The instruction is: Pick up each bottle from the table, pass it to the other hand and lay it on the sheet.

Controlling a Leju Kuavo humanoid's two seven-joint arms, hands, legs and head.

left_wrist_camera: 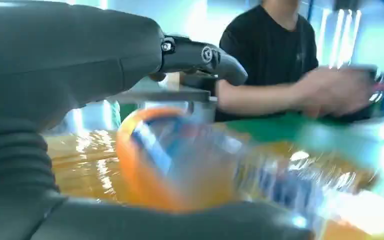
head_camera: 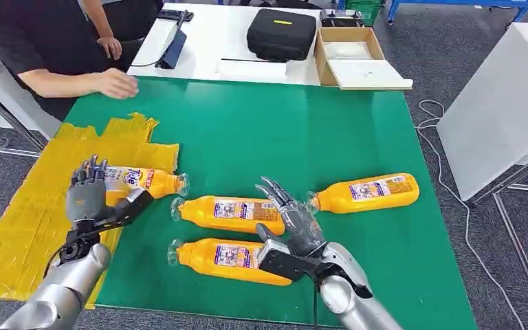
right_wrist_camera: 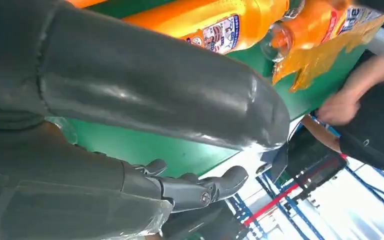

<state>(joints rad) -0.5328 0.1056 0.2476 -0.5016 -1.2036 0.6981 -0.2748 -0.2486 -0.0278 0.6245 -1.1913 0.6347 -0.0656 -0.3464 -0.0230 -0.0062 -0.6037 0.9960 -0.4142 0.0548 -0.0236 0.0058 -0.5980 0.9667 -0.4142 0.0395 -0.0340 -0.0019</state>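
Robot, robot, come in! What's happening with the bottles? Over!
Left robot hand holds one bottle over the yellow sheet. Right robot hand open. Three bottles on the table. Person's hand on far edge.

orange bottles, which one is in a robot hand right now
The bottle on the yellow sheet, gripped by the left hand. The other three lie free on the green table.

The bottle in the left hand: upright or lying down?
Lying down: the bottle is on its side over the yellow sheet, gripped by the left hand.
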